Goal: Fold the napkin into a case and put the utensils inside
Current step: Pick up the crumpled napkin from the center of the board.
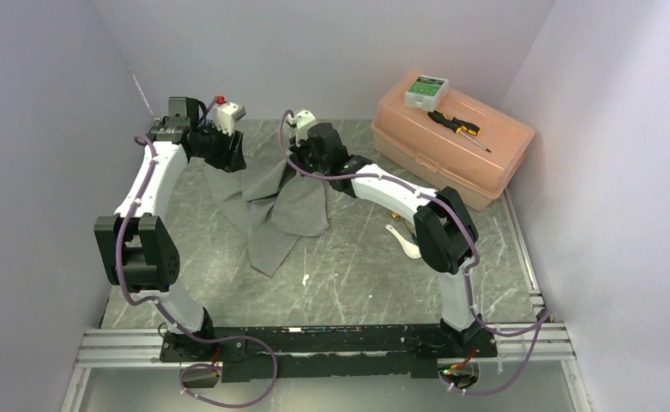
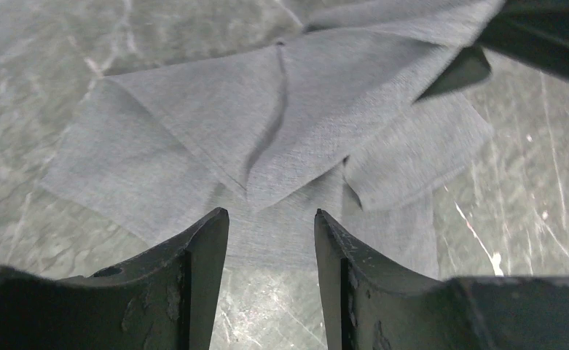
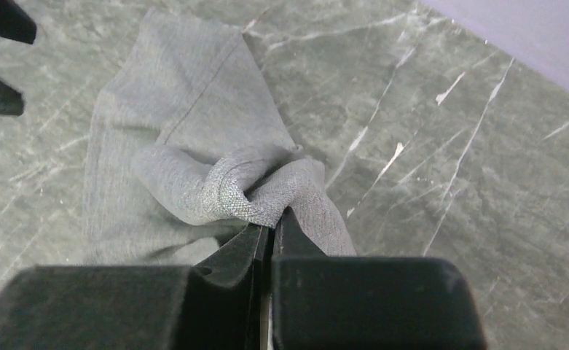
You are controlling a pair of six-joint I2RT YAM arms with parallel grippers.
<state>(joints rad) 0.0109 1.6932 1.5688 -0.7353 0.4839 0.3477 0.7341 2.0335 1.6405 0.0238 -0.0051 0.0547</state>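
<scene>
The grey napkin (image 1: pixel 280 210) lies rumpled at the table's middle back, one end lifted. My right gripper (image 1: pixel 301 166) is shut on a bunched fold of the napkin (image 3: pixel 172 146); in the right wrist view the cloth bulges over the closed right gripper (image 3: pixel 274 219). My left gripper (image 1: pixel 231 161) hovers at the napkin's left edge. In the left wrist view the left gripper (image 2: pixel 272 213) stands open, nothing between its fingers, with the napkin (image 2: pixel 267 131) just beyond the tips. A white spoon (image 1: pixel 404 242) peeks out beside the right arm's elbow.
An orange plastic toolbox (image 1: pixel 477 163) sits at the back right, with a black-and-yellow screwdriver (image 1: pixel 456 127) and a small white-and-green box (image 1: pixel 425 90) on its lid. Walls close in on the left, back and right. A white speck (image 1: pixel 304 279) lies near the napkin's front.
</scene>
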